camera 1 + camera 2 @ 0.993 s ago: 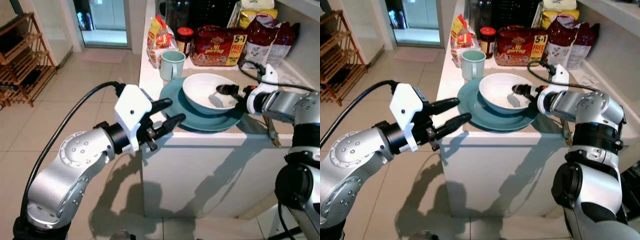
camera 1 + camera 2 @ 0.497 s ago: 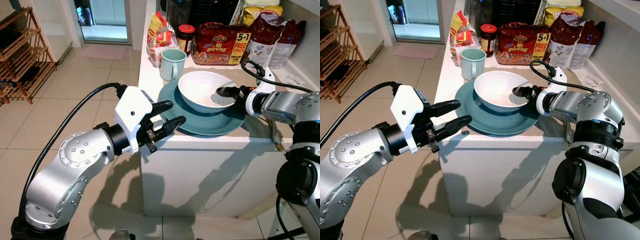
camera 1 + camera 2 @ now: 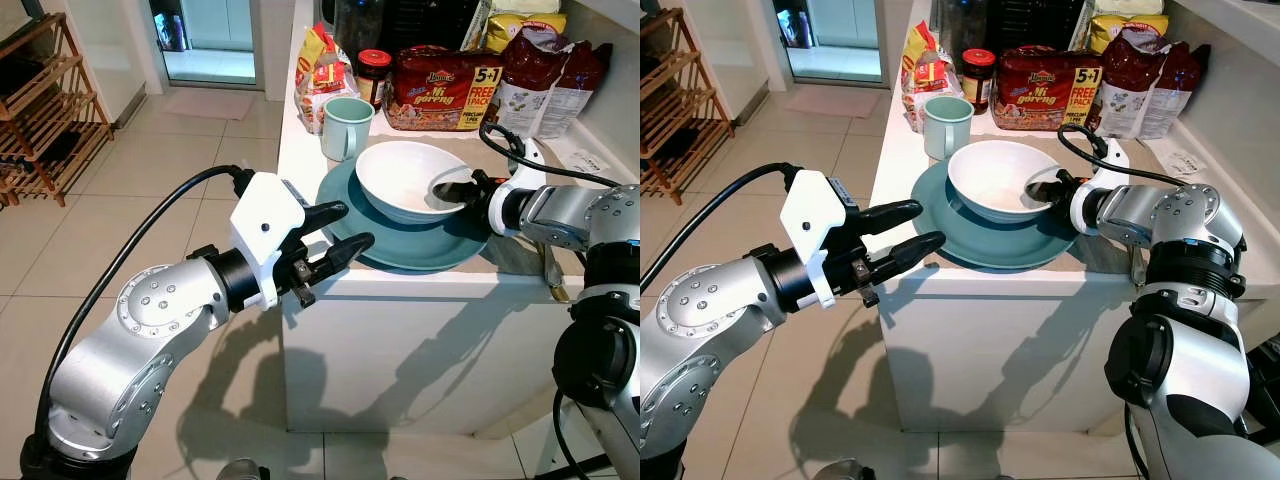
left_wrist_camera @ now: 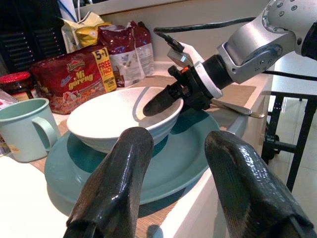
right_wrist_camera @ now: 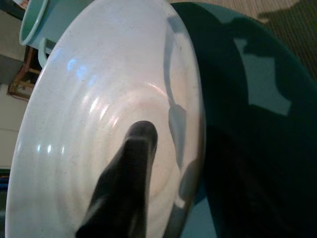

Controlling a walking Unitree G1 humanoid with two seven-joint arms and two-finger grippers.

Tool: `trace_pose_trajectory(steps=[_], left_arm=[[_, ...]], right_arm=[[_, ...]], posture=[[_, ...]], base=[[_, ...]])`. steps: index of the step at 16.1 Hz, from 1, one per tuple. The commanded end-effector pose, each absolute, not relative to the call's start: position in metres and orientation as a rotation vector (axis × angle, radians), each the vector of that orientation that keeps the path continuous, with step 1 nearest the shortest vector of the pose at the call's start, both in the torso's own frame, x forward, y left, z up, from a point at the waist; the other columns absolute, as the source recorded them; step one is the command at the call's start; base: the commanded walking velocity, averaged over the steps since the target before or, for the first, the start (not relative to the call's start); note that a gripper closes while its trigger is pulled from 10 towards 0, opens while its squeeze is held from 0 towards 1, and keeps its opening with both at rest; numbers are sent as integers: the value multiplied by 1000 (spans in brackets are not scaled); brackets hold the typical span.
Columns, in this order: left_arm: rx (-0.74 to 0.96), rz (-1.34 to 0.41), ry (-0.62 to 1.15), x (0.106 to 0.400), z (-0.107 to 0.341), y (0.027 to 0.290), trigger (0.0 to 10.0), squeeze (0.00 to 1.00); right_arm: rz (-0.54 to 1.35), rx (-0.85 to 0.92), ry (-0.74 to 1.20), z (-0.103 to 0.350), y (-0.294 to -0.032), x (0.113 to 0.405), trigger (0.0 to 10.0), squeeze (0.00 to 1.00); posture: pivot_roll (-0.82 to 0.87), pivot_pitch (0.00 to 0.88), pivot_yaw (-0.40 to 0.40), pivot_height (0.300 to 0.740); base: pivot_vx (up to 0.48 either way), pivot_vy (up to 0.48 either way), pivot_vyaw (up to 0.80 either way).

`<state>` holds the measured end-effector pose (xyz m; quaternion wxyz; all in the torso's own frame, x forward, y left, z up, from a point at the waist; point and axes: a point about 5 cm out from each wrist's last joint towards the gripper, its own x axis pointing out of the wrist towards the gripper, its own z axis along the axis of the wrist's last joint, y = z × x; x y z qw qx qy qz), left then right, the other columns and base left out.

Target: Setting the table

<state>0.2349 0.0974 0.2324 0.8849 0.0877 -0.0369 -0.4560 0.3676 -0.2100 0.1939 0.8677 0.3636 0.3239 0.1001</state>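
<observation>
A white bowl (image 3: 398, 172) sits in a teal plate (image 3: 400, 250) on the white counter, with a mint mug (image 3: 345, 127) just behind them. My right gripper (image 3: 447, 190) is open astride the bowl's right rim. In the right wrist view one black finger (image 5: 129, 183) lies inside the bowl (image 5: 74, 129), and the other is hidden under the rim. My left gripper (image 3: 352, 226) is open at the plate's front left edge, apart from it. In the left wrist view its fingers (image 4: 116, 188) frame the plate (image 4: 163, 173) and bowl.
Packs of noodles (image 3: 445, 88), a red-lidded jar (image 3: 372, 75) and snack bags line the back of the counter. A piece of metal cutlery (image 3: 548, 270) lies by the counter's right front corner. A wooden rack (image 3: 40, 120) stands on the tiled floor at the left.
The bowl, its rim between my right gripper's open fingers, has shifted slightly left and back on the plate. The left gripper has barely moved. The camera has tilted a little.
</observation>
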Motion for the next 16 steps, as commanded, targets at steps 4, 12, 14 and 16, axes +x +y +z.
trace_pose_trajectory(steps=[4, 12, 14, 16], left_arm=[[200, -956, -84, 231, 233, 95, 10000, 0], [136, -603, -126, 257, 233, 119, 10000, 0], [107, -447, -150, 266, 235, 129, 10000, 0], [118, -400, -147, 268, 231, 131, 10000, 0]], right_arm=[[239, 770, 646, 207, -210, 368, 0, 0], [290, 810, 390, 241, -219, 335, 0, 0], [260, 678, 44, 263, -218, 311, 0, 0], [221, 440, -138, 271, -208, 289, 10000, 0]], posture=[[82, 0, -60, 740], [72, 0, -44, 740], [63, 11, -31, 740], [52, 19, -21, 740]], base=[[0, 0, 0], [0, 0, 0], [0, 0, 0], [0, 0, 0]])
